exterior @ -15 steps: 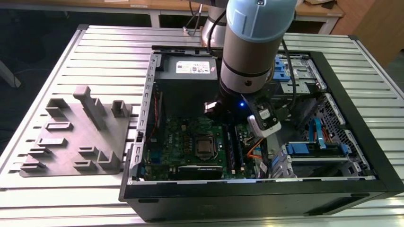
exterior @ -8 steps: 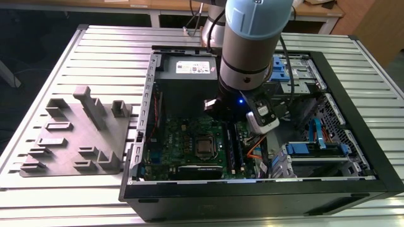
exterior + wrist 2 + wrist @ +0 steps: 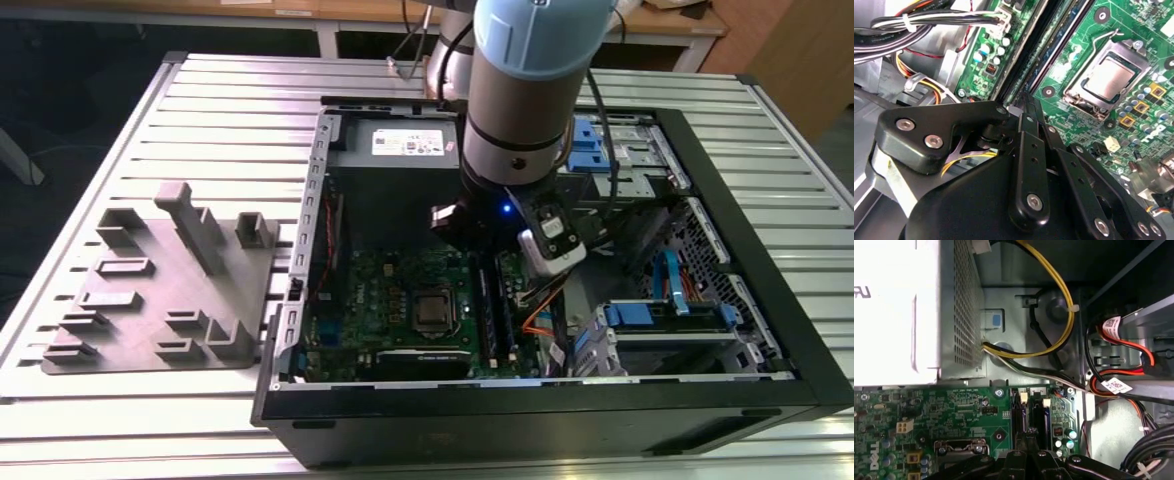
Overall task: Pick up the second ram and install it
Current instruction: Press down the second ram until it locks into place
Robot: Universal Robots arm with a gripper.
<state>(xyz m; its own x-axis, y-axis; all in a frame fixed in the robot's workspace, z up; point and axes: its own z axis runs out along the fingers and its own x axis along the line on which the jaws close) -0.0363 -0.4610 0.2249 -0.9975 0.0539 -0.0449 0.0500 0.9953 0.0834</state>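
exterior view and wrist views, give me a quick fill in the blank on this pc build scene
1. The arm reaches down into the open computer ____.
2. The gripper hangs over the long black slots beside the processor socket on the ____ motherboard.
3. On the table at the exterior view's left lies a ____ fixture tray.

Missing words: case; green; grey

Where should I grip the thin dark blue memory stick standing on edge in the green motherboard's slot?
Pinch the thin dark blue memory stick across its flat faces at the top long edge, from straight above: the black slot rails and white latch seem to leave just that edge free.
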